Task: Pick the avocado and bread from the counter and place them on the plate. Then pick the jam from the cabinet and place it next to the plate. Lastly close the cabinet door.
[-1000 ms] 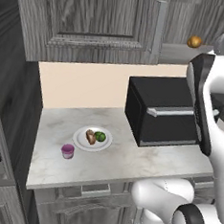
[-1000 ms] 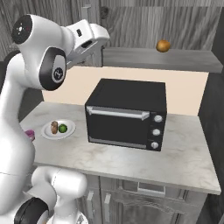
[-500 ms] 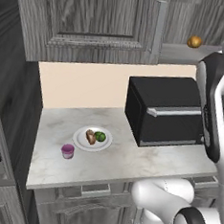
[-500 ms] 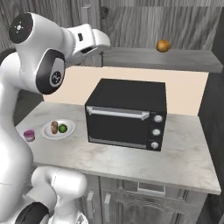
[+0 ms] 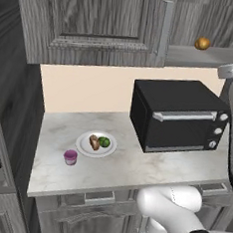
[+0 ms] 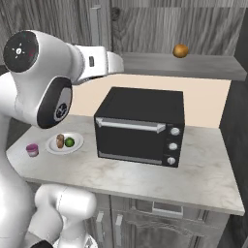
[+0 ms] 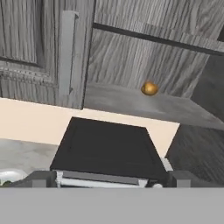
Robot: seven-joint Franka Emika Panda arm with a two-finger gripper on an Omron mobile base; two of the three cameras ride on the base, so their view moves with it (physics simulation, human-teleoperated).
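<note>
The white plate [image 5: 83, 146] [image 6: 50, 145] sits on the counter [image 5: 134, 167] left of the microwave. On it lie the brown bread [image 5: 94, 142] [image 6: 60, 141] and the green avocado [image 5: 104, 142] [image 6: 69, 142]. The pink jam [image 5: 70, 157] [image 6: 32, 149] stands on the counter beside the plate. The cabinet [image 5: 203, 56] [image 7: 144, 103] is closed, the open shelf beside it bare of jam, and its door [image 5: 165, 33] [image 7: 65, 52] sits flush at the shelf's left. My gripper [image 7: 110, 179] is open and holds nothing, raised above the microwave and facing the shelf.
A black microwave [image 5: 176, 116] [image 6: 140, 126] [image 7: 107, 148] fills the counter's right half under the shelf. An orange-brown round fruit [image 5: 202, 43] [image 6: 180, 50] [image 7: 149, 88] rests on the shelf. My white arm [image 6: 43, 82] rises at the left of the right base view.
The hand has dropped lower in front of the cabinet, and the arm has drawn off toward the right edge of the left base view. Things on the counter have not moved.
</note>
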